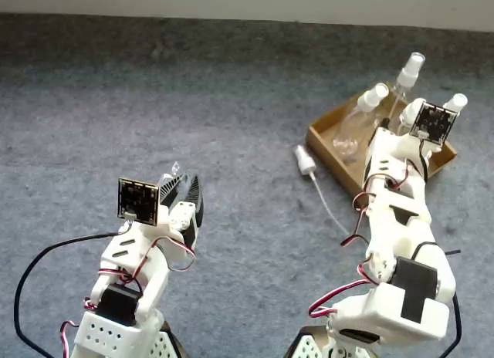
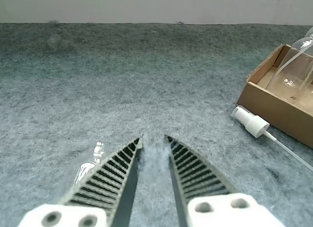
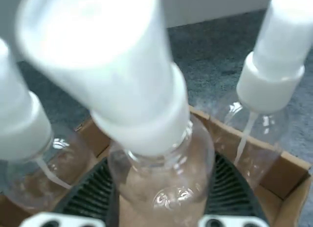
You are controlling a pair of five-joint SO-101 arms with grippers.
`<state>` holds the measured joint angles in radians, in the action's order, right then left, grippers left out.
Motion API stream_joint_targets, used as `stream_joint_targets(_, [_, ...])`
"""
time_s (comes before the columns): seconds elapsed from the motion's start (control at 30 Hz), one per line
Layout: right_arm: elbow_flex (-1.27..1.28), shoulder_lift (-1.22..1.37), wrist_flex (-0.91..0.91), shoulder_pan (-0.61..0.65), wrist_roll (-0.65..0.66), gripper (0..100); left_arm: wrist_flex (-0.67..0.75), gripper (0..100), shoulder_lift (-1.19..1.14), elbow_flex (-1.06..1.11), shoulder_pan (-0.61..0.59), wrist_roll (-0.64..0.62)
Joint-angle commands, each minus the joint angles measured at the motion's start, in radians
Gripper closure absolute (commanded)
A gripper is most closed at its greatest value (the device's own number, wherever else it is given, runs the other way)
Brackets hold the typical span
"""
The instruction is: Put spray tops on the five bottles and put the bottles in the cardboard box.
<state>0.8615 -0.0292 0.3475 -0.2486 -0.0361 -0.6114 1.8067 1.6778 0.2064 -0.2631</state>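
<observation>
- Lower left of the high view: the left arm is folded low over the grey carpet [image 1: 154, 88]. The left gripper [image 2: 152, 139] points toward the upper edge, its jaws slightly apart with nothing between them.
- Just beside its left finger lies a bare bottle [image 2: 90, 161], on its side and without a top.
- Right of centre: a loose spray top [image 1: 306, 160] lies on the carpet near the cardboard box [image 2: 274, 109], with its thin tube trailing toward the lower right.
- Upper right: the box holds capped bottles [image 1: 376, 97]; four white tops seem to show there.
- Far right: the right arm stretches up over the box, and the right gripper [image 3: 161, 197] is clamped on one capped bottle [image 3: 166, 163] among the others.
- By my reading, four bottles are done; one bottle remains to be topped and boxed.
</observation>
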Motion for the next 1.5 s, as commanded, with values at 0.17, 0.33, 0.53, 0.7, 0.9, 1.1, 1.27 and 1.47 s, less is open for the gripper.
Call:
stream_joint_targets(0.17, [-0.051, -0.007, 0.033, 0.053, -0.012, 88.9, -0.002, 96, 0.005, 0.016, -0.005, -0.005])
stream_joint_targets(0.33, [-0.054, 0.054, 0.035, 0.056, -0.012, 88.9, -0.002, 96, 0.005, 0.016, -0.005, -0.005])
stream_joint_targets(0.53, [-0.058, 0.087, 0.036, 0.05, -0.012, 88.9, -0.002, 96, 0.005, 0.016, -0.005, -0.005])
stream_joint_targets(0.7, [-0.054, 0.085, 0.036, 0.05, -0.008, 87.9, -0.002, 96, 0.005, 0.016, -0.005, -0.005])
stream_joint_targets(0.9, [-0.053, 0.085, 0.036, 0.05, -0.008, 78.6, -0.002, 96, 0.005, 0.016, -0.005, -0.005])
stream_joint_targets(1.1, [-0.053, 0.084, 0.033, 0.05, -0.005, 78.6, -0.002, 96, 0.005, 0.016, -0.005, -0.005])
stream_joint_targets(1.27, [-0.053, 0.084, 0.028, 0.05, -0.005, 78.1, -0.002, 96, 0.005, 0.016, -0.005, -0.005])
stream_joint_targets(1.47, [-0.053, 0.082, 0.028, 0.058, -0.005, 78.1, -0.002, 96, 0.005, 0.016, -0.005, -0.005])
